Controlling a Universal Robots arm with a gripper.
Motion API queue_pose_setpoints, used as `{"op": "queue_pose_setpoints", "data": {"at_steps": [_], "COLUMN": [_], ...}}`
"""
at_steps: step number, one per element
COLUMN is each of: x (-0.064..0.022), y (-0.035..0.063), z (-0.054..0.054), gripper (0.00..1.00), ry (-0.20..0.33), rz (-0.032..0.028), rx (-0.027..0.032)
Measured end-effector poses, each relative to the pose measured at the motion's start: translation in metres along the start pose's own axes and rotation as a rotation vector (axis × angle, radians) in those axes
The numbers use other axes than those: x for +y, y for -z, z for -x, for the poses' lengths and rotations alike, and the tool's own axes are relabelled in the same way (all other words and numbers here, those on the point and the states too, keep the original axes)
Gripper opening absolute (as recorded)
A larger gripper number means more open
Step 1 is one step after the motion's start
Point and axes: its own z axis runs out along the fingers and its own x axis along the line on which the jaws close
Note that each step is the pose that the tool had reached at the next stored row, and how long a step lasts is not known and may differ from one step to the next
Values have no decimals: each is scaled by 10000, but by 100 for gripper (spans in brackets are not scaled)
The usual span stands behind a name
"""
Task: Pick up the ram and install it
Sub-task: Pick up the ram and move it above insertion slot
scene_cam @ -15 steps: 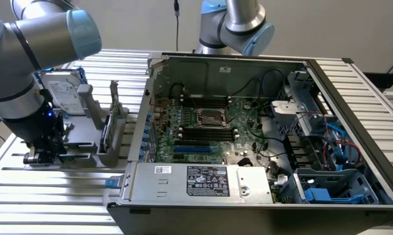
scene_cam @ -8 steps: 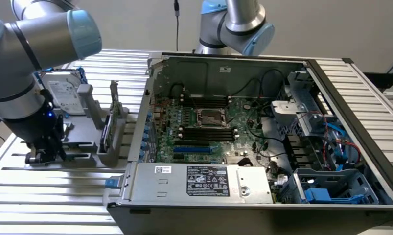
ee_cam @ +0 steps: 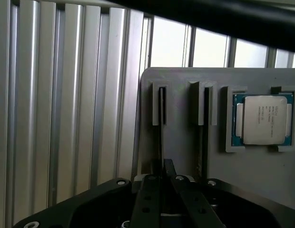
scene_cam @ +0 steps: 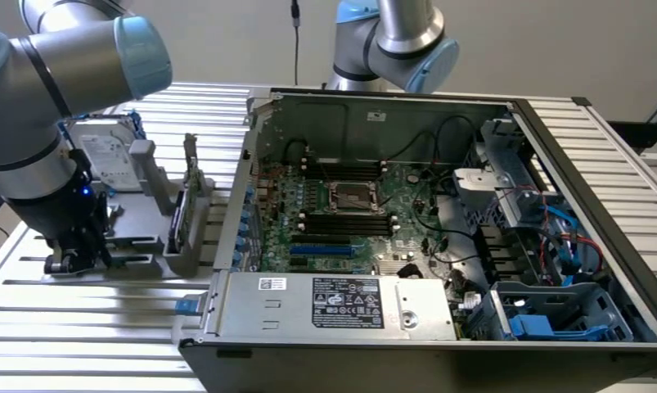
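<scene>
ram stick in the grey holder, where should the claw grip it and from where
Pinch the ram stick by its long exposed edge, across its flat faces, coming straight down from above: it stands on edge in the grey holder's narrow slot.

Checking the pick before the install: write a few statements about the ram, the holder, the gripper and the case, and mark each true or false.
1. The ram stands on edge in a slot of the gray holder. True.
2. The gripper is shut on the ram. True.
3. The processor chip is held in the gripper. False: it sits in a recess of the gray holder.
4. The ram is seated on the motherboard. False: it is in the gray holder, outside the computer case.
5. The computer case is covered. False: it lies open, with the motherboard showing.
</scene>
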Motion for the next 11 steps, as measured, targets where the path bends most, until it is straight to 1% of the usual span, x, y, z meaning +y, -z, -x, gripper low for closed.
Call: {"op": "queue_pose_setpoints", "data": {"at_steps": [6,11], "x": [-1,0], "y": [0,5], "z": [0,0], "gripper": [14,14], "ry": [-51,-290], "rz": [2,31], "rx": [-5,-15]}}
